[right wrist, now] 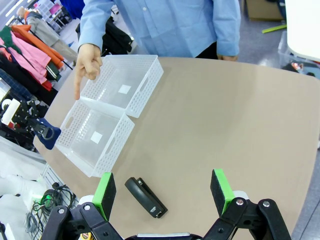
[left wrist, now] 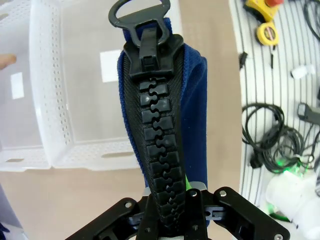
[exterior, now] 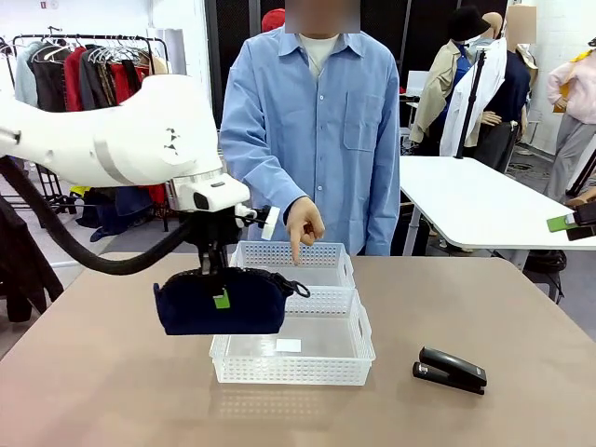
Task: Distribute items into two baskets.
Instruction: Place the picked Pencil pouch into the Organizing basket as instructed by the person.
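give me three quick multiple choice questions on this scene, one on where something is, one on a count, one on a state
1. Where is the black stapler?
A) on the floor
B) inside a basket
C) on the table, right of the near basket

2. How many white baskets stand on the table?
A) one
B) two
C) three

3. The left pincer is:
A) shut on the navy pouch
B) open and empty
C) shut on a cup

Answers:
1 C: it lies on bare tabletop beside the baskets.
2 B: the near basket and the far basket stand end to end.
3 A: its jaws clamp the pouch's zipper edge, holding the pouch off the table.
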`<state>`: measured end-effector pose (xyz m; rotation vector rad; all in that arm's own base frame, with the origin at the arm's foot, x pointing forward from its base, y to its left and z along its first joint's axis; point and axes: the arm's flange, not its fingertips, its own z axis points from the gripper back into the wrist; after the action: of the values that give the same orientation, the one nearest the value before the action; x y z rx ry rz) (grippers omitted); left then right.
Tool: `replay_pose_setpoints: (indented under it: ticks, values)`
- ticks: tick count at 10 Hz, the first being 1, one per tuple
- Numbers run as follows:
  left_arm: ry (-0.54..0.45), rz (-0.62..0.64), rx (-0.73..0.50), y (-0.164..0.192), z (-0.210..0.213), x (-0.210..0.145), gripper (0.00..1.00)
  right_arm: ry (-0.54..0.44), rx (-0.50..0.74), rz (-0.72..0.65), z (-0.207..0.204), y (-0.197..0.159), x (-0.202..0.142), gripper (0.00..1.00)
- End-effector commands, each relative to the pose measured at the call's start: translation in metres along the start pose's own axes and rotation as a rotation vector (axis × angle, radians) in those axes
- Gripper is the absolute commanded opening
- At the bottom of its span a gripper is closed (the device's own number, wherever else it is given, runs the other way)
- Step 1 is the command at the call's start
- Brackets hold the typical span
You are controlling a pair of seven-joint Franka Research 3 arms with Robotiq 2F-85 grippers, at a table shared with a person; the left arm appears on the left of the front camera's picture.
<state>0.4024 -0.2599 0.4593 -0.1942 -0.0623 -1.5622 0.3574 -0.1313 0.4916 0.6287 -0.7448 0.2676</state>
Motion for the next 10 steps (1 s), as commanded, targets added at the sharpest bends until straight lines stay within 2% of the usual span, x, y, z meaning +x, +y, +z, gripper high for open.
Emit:
replay_pose_setpoints:
  ticks: [1, 4, 10]
  values:
    - [-0.029, 0.073, 0.023, 0.013, -0.005, 0.017, 0.00, -0.031, 0.022, 0.002, -0.002, -0.001, 0.001, 1.00]
    - [-0.035, 0.105, 0.028, 0.029, -0.009, 0.038, 0.00, -0.031, 0.022, 0.002, -0.002, -0.001, 0.001, 1.00]
    - [-0.008, 0.086, 0.034, 0.034, -0.032, 0.076, 0.00, -0.031, 0.022, 0.002, -0.002, -0.001, 0.001, 1.00]
